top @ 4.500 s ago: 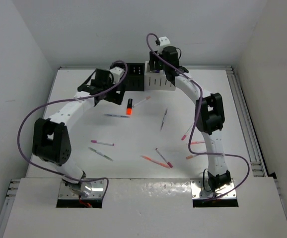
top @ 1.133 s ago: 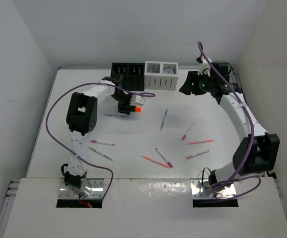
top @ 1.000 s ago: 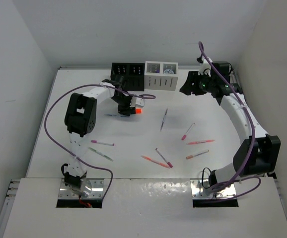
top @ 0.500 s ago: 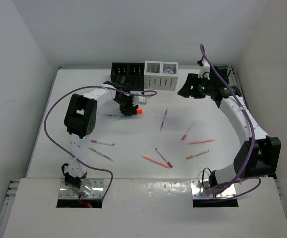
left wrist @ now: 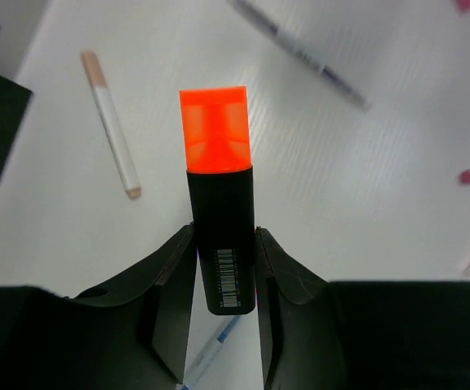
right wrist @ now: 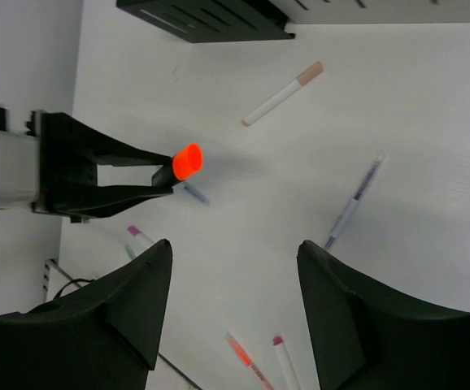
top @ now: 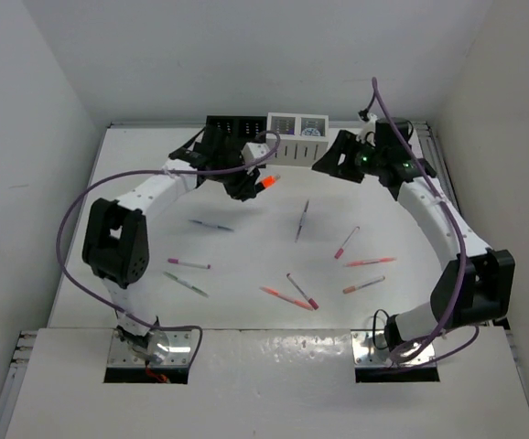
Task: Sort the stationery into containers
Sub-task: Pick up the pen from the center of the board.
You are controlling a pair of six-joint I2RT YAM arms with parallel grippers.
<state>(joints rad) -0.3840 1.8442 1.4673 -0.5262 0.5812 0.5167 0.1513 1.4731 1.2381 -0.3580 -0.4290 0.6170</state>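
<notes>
My left gripper (left wrist: pixel 224 240) is shut on the black barrel of a stubby highlighter (left wrist: pixel 219 203) with an orange cap, held clear of the table (top: pixel 263 184). It hangs just in front of the black organiser (top: pixel 232 130), with the white organiser (top: pixel 298 139) to the right of it. My right gripper (right wrist: pixel 235 252) is open and holds nothing; it hovers in front of the white organiser (top: pixel 322 165) and looks down at the highlighter (right wrist: pixel 188 161). A white pen with a tan cap (left wrist: pixel 110 122) lies under the left gripper.
Loose pens lie across the table: a blue-grey one (top: pixel 214 225), a pink one (top: pixel 188 264), a green one (top: pixel 185 284), a grey-purple one (top: pixel 302 220), and pink, red and orange ones at centre right (top: pixel 371 262). Walls close in the left, back and right.
My left gripper has lifted the highlighter off the table and carried it back and right. My right gripper has swung left and stayed open.
</notes>
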